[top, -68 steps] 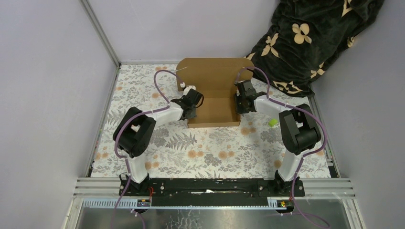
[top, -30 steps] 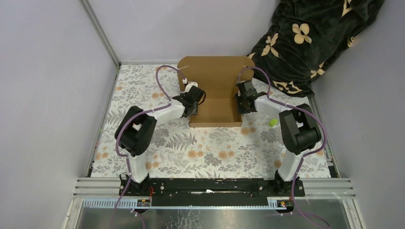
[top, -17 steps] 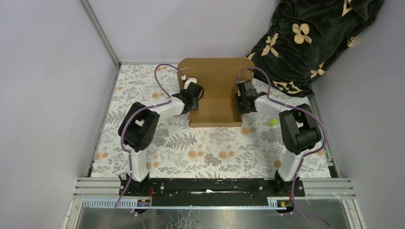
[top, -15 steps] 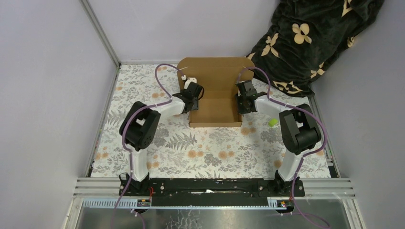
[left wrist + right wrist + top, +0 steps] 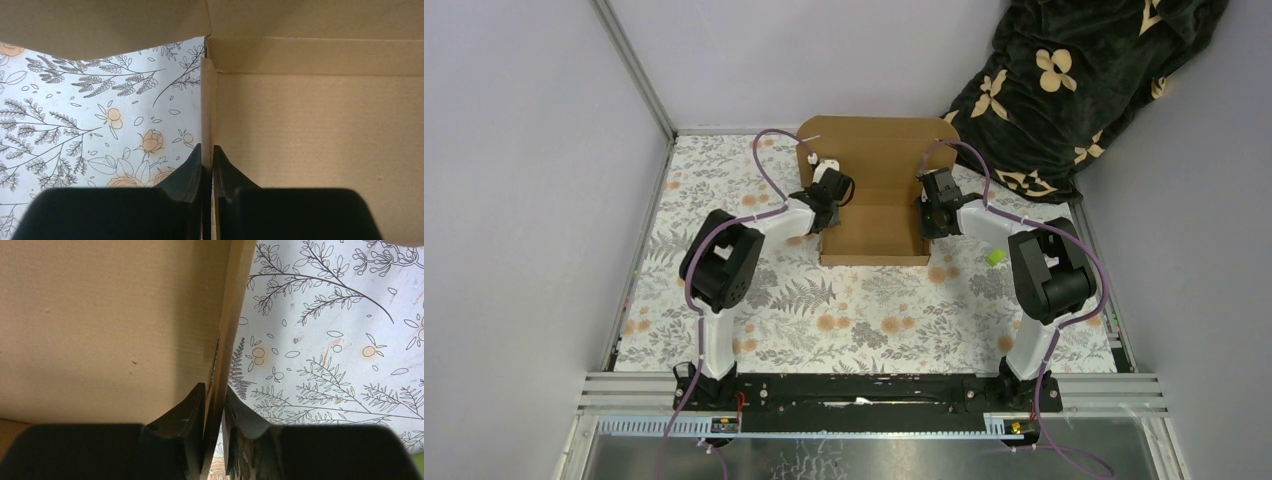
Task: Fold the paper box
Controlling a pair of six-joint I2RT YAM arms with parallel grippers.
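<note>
The paper box [image 5: 874, 228] is brown cardboard, sitting mid-table with its side walls raised and its lid panel [image 5: 874, 155] standing upright at the back. My left gripper [image 5: 825, 212] is shut on the box's left wall, whose thin edge [image 5: 207, 107] runs straight down between the fingertips [image 5: 196, 156]. Floral cloth shows to that wall's left and the box floor [image 5: 320, 130] to its right. My right gripper [image 5: 929, 214] is shut on the right wall [image 5: 226, 325], one finger inside the box and one outside.
A small lime-green block [image 5: 995, 257] lies on the floral cloth [image 5: 844, 300] right of the box, beside the right arm. A dark flowered blanket [image 5: 1074, 80] is heaped at the back right. Grey walls and a metal rail [image 5: 634, 80] enclose the table.
My left gripper slid toward the back along the box's left wall and closed on it. The right gripper kept its grip and place.
</note>
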